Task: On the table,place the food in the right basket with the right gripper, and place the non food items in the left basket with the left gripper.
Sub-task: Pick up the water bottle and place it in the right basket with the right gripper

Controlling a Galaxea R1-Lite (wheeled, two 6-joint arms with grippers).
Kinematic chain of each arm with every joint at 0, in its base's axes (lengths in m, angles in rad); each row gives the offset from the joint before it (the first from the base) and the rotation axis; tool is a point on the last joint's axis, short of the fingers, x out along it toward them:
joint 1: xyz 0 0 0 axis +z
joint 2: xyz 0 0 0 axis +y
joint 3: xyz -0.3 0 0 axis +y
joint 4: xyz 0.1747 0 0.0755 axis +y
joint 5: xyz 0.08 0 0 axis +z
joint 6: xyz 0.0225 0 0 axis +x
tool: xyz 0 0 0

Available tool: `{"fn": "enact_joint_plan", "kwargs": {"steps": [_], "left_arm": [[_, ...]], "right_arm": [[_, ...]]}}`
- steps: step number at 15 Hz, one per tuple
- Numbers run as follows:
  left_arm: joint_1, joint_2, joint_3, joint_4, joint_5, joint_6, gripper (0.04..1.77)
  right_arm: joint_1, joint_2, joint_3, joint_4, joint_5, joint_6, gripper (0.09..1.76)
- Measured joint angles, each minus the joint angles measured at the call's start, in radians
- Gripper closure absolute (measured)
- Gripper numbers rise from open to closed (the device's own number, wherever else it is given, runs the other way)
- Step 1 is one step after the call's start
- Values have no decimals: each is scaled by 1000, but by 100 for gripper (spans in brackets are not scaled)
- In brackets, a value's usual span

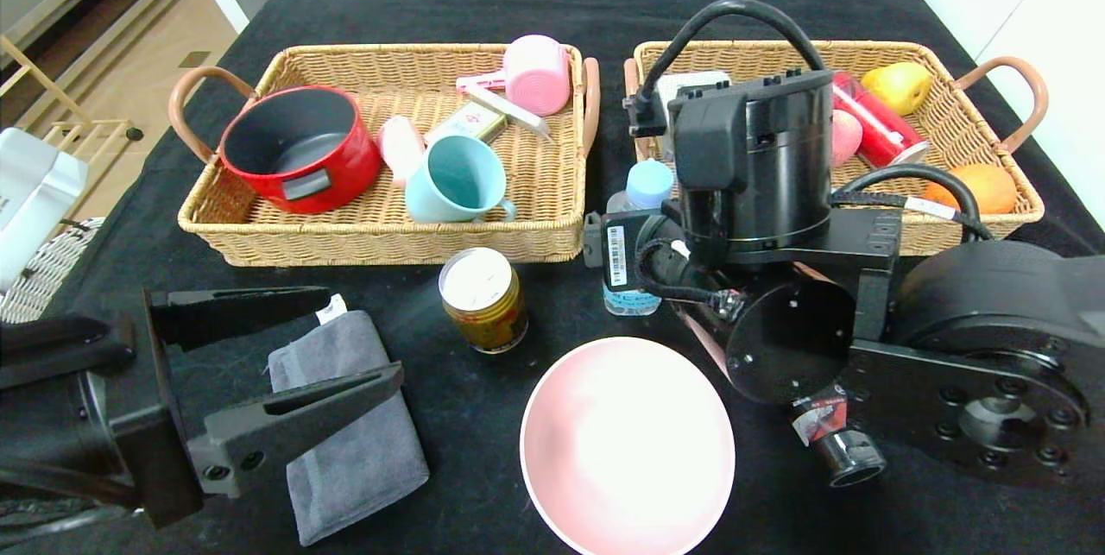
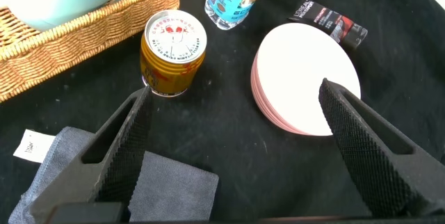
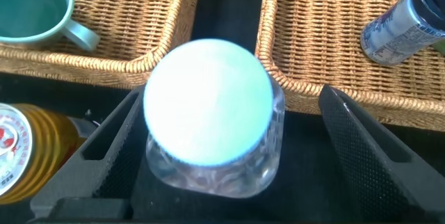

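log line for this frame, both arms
right gripper: open, straddling water bottle, ungrasped | left gripper: open, hovering over grey towel | pink bowl, can: on table

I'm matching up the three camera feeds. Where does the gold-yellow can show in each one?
Head view: the gold-yellow can stands on the table in front of the left basket, between the grey towel and the water bottle.
Left wrist view: the can stands beyond the open left gripper.
Right wrist view: part of its lid and side shows, beside the open right gripper.
Shared landmark: the water bottle.
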Motion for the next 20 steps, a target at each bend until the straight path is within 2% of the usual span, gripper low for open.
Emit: {"fn": "enact_joint_plan", "kwargs": {"steps": [6,8,9,10,20], "left_arm": [[0,0,0,-1,0,0,9],[0,0,0,-1,0,0,9],[0,0,0,0,0,0,9],[0,0,0,-1,0,1,9],[0,0,0,0,0,1,9]], "right_arm": [[-3,26,-31,-3,1,1,15],[-3,30,-32,-2,2,1,53],[-3,31,-32,0,2,1,67],[-3,32,-32,0,3,1,74],[-3,34,-30,0,3,1,76]]}}
